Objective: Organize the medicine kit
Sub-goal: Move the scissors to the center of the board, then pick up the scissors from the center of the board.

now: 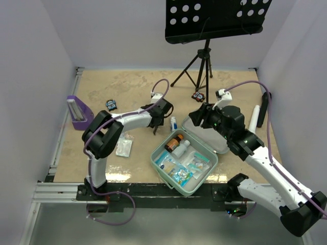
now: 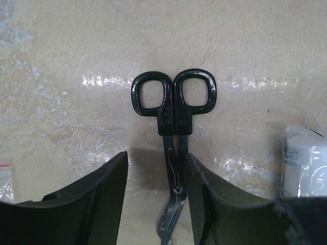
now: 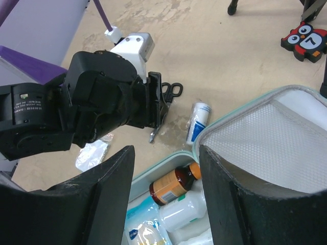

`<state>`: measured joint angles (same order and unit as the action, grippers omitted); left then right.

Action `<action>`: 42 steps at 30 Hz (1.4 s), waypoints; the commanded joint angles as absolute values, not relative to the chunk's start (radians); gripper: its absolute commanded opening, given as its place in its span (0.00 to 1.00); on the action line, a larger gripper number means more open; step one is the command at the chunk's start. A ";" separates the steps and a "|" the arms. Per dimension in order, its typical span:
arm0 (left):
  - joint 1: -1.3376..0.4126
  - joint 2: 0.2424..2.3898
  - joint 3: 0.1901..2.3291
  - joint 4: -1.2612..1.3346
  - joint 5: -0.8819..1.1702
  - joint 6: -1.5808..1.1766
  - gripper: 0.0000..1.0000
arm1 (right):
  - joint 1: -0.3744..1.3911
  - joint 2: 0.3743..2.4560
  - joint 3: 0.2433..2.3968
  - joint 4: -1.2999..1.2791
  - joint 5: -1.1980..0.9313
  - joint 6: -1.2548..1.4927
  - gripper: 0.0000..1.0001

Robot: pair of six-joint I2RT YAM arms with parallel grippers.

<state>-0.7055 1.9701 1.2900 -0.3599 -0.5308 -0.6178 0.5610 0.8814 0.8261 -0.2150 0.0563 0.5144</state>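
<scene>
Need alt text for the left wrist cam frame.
Black scissors sit between the two dark fingers of the left gripper, handles pointing away from the camera, with a gap on one side. Beige table beneath; a white roll at the right edge.

Light: bright, even, from overhead.
Glare: white streaks lay on the tabletop (image 2: 102,81) beside the scissors (image 2: 173,102).
Shadows: soft and short under the arms.
Focus: the left gripper's fingers (image 2: 97,204) looked dark and slightly blurred; the overhead view was sharp.
</scene>
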 commanded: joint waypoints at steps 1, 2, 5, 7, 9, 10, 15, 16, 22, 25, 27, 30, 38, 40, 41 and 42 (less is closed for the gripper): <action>-0.716 1.954 1.273 -0.367 -0.505 -0.634 0.53 | 0.563 0.887 0.864 -0.176 0.022 0.520 0.58; -0.719 1.956 1.264 -0.359 -0.505 -0.632 0.54 | 0.561 0.893 0.874 -0.181 0.025 0.514 0.58; -0.732 1.941 1.223 -0.306 -0.508 -0.626 0.54 | 0.561 0.905 0.893 -0.190 0.054 0.492 0.58; -0.733 1.930 1.209 -0.293 -0.505 -0.623 0.55 | 0.563 0.913 0.885 -0.169 0.045 0.494 0.58; -0.732 1.931 1.213 -0.298 -0.528 -0.606 0.54 | 0.561 0.920 0.874 -0.158 0.031 0.506 0.58; -0.727 1.939 1.218 -0.310 -0.538 -0.600 0.54 | 0.563 0.923 0.870 -0.153 0.029 0.514 0.58; -0.670 1.954 1.201 -0.321 -0.531 -0.594 0.53 | 0.563 0.919 0.867 -0.156 0.028 0.526 0.57; -0.663 1.948 1.192 -0.316 -0.531 -0.589 0.54 | 0.561 0.919 0.870 -0.161 0.032 0.525 0.57; -0.634 1.924 1.190 -0.331 -0.538 -0.580 0.53 | 0.563 0.922 0.874 -0.170 0.034 0.522 0.57; -0.618 1.892 1.166 -0.319 -0.531 -0.580 0.53 | 0.561 0.920 0.873 -0.172 0.032 0.522 0.57; -0.618 1.858 1.151 -0.293 -0.529 -0.571 0.54 | 0.563 0.920 0.874 -0.172 0.032 0.520 0.57; -0.620 1.813 1.144 -0.279 -0.515 -0.566 0.55 | 0.561 0.916 0.874 -0.172 0.031 0.520 0.57; -0.655 1.747 1.172 -0.261 -0.488 -0.549 0.68 | 0.563 0.891 0.854 -0.176 0.035 0.526 0.57; -0.667 1.759 1.180 -0.261 -0.471 -0.538 0.70 | 0.561 0.888 0.854 -0.178 0.038 0.526 0.57; -0.675 1.769 1.181 -0.261 -0.463 -0.532 0.70 | 0.563 0.888 0.857 -0.178 0.040 0.526 0.57; -0.678 1.778 1.180 -0.264 -0.456 -0.528 0.70 | 0.561 0.888 0.857 -0.178 0.041 0.526 0.57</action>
<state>-0.6556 1.7718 1.1503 -0.2825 -0.4931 -0.5686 0.5610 0.9054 0.8402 -0.2016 0.0345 0.5201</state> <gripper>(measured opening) 0.698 0.575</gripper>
